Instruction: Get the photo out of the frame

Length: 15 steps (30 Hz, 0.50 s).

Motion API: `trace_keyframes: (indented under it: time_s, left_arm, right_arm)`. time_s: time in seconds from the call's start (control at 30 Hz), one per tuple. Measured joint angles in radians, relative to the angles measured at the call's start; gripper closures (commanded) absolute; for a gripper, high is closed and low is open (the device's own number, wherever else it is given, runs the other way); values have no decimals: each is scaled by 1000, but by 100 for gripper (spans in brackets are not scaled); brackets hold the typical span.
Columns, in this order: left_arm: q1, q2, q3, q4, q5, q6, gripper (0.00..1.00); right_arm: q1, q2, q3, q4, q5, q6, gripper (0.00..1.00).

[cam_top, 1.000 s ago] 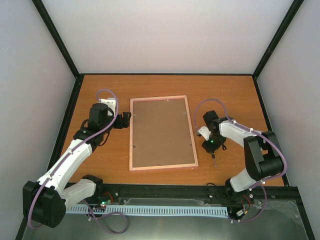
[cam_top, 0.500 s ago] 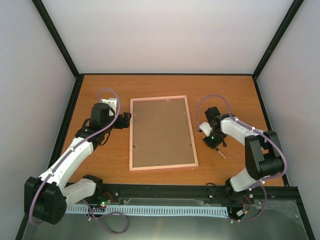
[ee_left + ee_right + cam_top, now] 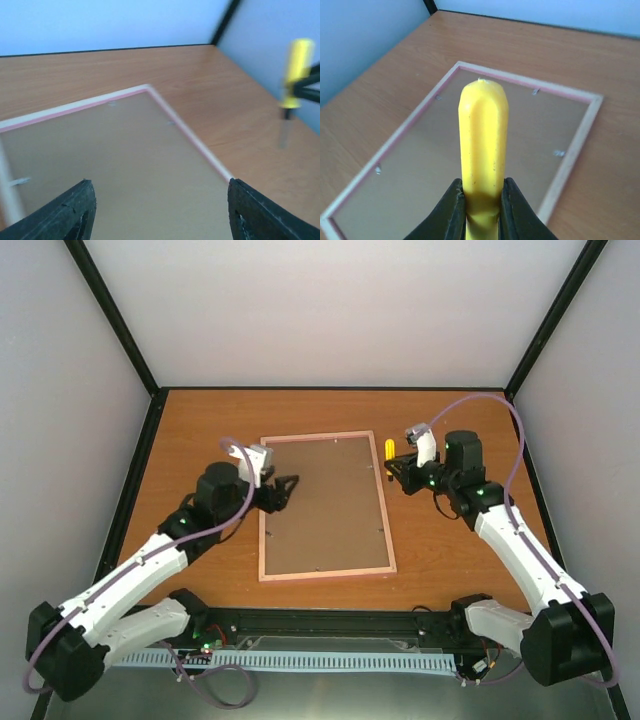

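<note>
The thin pink-bordered rectangular picture frame (image 3: pixel 325 520) is lying face down mid-table, brown back upward, long axis running away from the arms. The photo is hiding underneath. The left gripper (image 3: pixel 283 490), jaws spread, is hovering over its left edge. The right gripper (image 3: pixel 481 200) is pinching a yellow-handled screwdriver (image 3: pixel 483 145) just beside the right edge.
</note>
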Motion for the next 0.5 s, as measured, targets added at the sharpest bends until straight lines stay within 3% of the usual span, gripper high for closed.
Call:
trace_keyframes:
  time_s: [0.1, 0.3, 0.43, 0.5]
  left_arm:
    - [-136, 12, -6, 69, -18, -26, 32]
    - [-324, 185, 10, 163, -69, -48, 39]
    - [-395, 361, 112, 163, -89, -24, 60]
    - [-405, 436, 176, 167, -96, -15, 63]
  right_arm:
    - [0, -1, -91, 132, -45, 186, 97]
    - [0, 46, -132, 164, -56, 393, 97]
    - [0, 37, -131, 174, -41, 459, 97]
    - [0, 31, -131, 174, -25, 474, 97]
